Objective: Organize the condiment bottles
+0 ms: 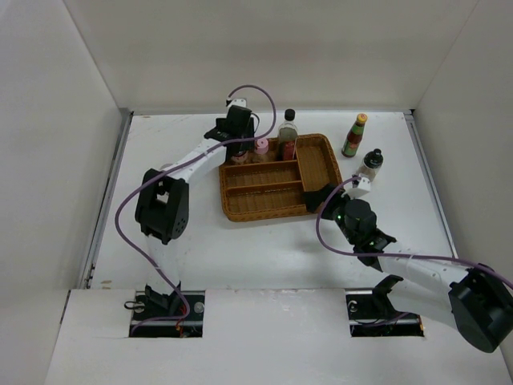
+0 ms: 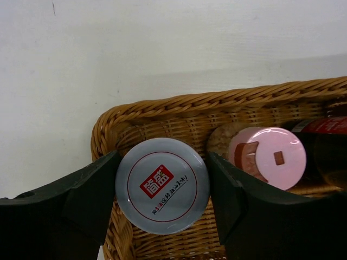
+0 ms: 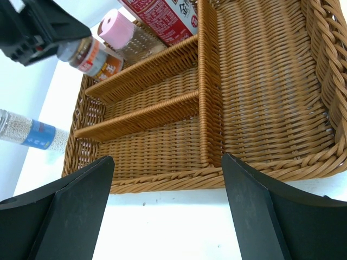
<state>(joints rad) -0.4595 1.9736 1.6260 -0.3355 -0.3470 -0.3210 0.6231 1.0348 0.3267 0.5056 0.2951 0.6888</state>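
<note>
My left gripper [image 1: 238,151] [image 2: 162,169] is shut on the lilac-lidded jar [image 2: 162,184], holding it at the back-left corner of the wicker tray [image 1: 319,167]. In the right wrist view the jar [image 3: 92,57] shows an orange label. A pink-lidded jar [image 1: 261,147] [image 2: 269,156] and a black-capped bottle with a red label [image 1: 287,132] stand beside it in the back compartment. A red sauce bottle with a green neck [image 1: 354,135] and a clear black-capped shaker [image 1: 369,164] stand on the table to the right of the tray. My right gripper [image 1: 315,198] [image 3: 168,162] is open and empty at the tray's front-right corner.
A clear shaker of white grains with a blue label [image 3: 27,132] stands just outside the tray's left side; my left arm hides it in the top view. The tray's front compartments and right compartment [image 3: 260,81] hold nothing. White walls close in the table.
</note>
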